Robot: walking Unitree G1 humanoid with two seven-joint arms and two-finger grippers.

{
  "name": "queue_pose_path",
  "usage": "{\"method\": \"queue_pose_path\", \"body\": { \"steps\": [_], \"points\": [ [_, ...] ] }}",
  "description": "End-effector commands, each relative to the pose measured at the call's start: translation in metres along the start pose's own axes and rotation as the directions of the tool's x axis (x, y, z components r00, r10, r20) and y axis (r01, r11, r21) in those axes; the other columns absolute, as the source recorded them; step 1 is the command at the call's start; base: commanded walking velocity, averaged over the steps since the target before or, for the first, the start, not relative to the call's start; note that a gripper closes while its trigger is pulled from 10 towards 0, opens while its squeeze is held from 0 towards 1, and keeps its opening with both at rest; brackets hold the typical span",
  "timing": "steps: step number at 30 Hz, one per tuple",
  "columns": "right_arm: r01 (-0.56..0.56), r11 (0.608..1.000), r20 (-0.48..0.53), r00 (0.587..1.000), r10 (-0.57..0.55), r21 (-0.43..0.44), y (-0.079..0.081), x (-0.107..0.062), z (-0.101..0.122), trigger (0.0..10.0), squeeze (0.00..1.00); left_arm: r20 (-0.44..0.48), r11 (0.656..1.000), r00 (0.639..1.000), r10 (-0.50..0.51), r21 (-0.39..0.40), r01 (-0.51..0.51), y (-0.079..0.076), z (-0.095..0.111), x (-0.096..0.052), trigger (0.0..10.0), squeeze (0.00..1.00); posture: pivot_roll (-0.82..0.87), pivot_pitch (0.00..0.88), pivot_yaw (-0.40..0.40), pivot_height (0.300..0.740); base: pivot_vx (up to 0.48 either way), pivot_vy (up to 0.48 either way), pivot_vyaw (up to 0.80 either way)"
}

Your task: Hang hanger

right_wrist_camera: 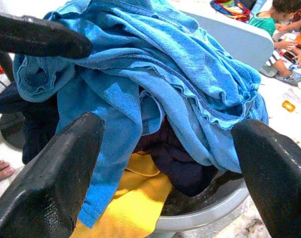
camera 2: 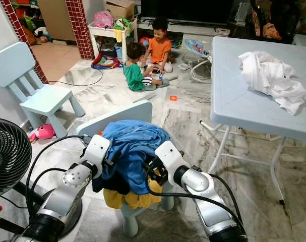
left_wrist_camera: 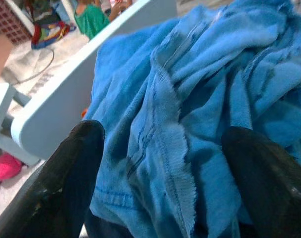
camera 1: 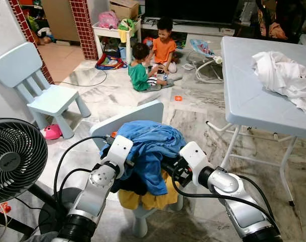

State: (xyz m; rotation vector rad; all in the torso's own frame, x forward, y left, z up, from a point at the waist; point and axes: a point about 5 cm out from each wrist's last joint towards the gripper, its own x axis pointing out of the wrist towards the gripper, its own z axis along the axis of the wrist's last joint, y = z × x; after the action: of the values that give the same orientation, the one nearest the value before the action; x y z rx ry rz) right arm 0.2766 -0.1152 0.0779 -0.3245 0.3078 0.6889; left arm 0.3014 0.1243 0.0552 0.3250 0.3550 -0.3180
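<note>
At the far left a light blue chair [camera 1: 44, 91] stands against the wall, a pink toy [camera 1: 52, 132] under it, and a black fan [camera 1: 14, 159] sits nearest on that side. The left gripper [left_wrist_camera: 165, 183] is held at the left edge of a pile of clothes, its fingers [left_wrist_camera: 66, 178] spread wide with nothing between them but cloth beyond. The pile lies on a small pale chair [camera 1: 127, 121] straight ahead: a blue shirt [camera 1: 153, 146] on top, something dark and a yellow cloth [camera 1: 142, 199] beneath. The right gripper [right_wrist_camera: 160, 163] faces the pile from the right, equally wide and empty.

No hanger can be made out; it may lie buried under the cloth, so the work seems at its start, at the reaching stage. Next would be closing on the blue shirt or finding the hanger.

Two children [camera 1: 153, 55] sit on the floor farther off, well clear. To the right, a folding table [camera 1: 253, 96] carries a white garment [camera 1: 286, 78].
</note>
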Motion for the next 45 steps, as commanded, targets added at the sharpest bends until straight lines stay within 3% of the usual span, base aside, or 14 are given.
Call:
{"method": "queue_pose_path", "body": {
  "steps": [1,4,5,6,7,9,10,12,24,45],
  "points": [
    [-0.001,1.000,0.008,1.000,0.001,-0.019,0.001,0.001,0.004,10.0,0.00,0.003,1.000,1.000,0.007,-0.014,-0.007,0.003,0.003,0.003,10.0,1.00,-0.10,0.017,-0.019,0.736,0.000,0.000,0.00],
    [-0.003,1.000,0.008,1.000,0.003,-0.022,0.001,0.001,0.004,10.0,0.00,-0.040,1.000,0.999,0.000,-0.018,-0.001,0.004,-0.003,0.006,10.0,1.00,-0.10,0.018,-0.018,0.736,0.000,0.000,0.00],
    [-0.003,1.000,0.008,1.000,0.003,-0.022,0.001,0.001,0.004,10.0,0.00,-0.047,1.000,0.999,-0.004,-0.016,0.003,0.004,-0.004,0.006,10.0,0.84,-0.10,0.019,-0.019,0.736,0.000,0.000,0.00],
    [-0.003,1.000,0.008,1.000,0.004,-0.023,0.001,0.001,0.004,10.0,0.00,-0.057,1.000,0.998,-0.005,-0.016,0.004,0.005,-0.006,0.006,10.0,0.49,-0.10,0.019,-0.019,0.736,0.000,0.000,0.00],
    [-0.004,1.000,0.008,1.000,0.004,-0.023,0.001,0.001,0.004,10.0,0.00,-0.062,1.000,0.998,-0.004,-0.015,0.003,0.005,-0.007,0.007,10.0,0.00,-0.10,0.019,-0.019,0.736,0.000,0.000,0.00],
    [-0.005,1.000,0.008,1.000,0.006,-0.023,0.002,0.001,0.004,10.0,0.00,-0.062,1.000,0.998,-0.005,-0.016,0.004,0.006,-0.009,0.007,10.0,0.00,-0.10,0.021,-0.018,0.736,0.000,0.000,0.00],
    [-0.006,1.000,0.007,1.000,0.007,-0.024,0.002,0.001,0.003,10.0,0.00,-0.057,1.000,0.998,-0.007,-0.022,0.006,0.007,-0.009,0.007,7.3,0.00,-0.10,0.021,-0.018,0.736,0.000,0.000,0.00],
    [-0.007,1.000,0.006,1.000,0.007,-0.024,0.002,0.001,0.003,10.0,0.00,-0.056,1.000,0.998,-0.012,-0.029,0.010,0.008,-0.010,0.007,0.0,0.00,-0.10,0.021,-0.018,0.736,0.000,0.000,0.00],
    [-0.005,0.999,0.001,1.000,0.005,-0.033,0.003,0.002,0.003,10.0,0.00,-0.047,0.999,0.998,0.031,-0.027,-0.032,0.020,-0.012,0.007,0.0,0.00,-0.10,0.020,-0.017,0.736,0.000,0.000,0.00],
    [-0.050,0.998,0.007,0.999,0.050,-0.040,0.006,0.001,0.002,10.0,0.00,-0.001,0.997,1.000,0.004,-0.080,-0.004,0.011,-0.008,0.013,0.0,0.00,-0.11,0.012,-0.020,0.736,0.000,0.000,0.00]
  ]
}}
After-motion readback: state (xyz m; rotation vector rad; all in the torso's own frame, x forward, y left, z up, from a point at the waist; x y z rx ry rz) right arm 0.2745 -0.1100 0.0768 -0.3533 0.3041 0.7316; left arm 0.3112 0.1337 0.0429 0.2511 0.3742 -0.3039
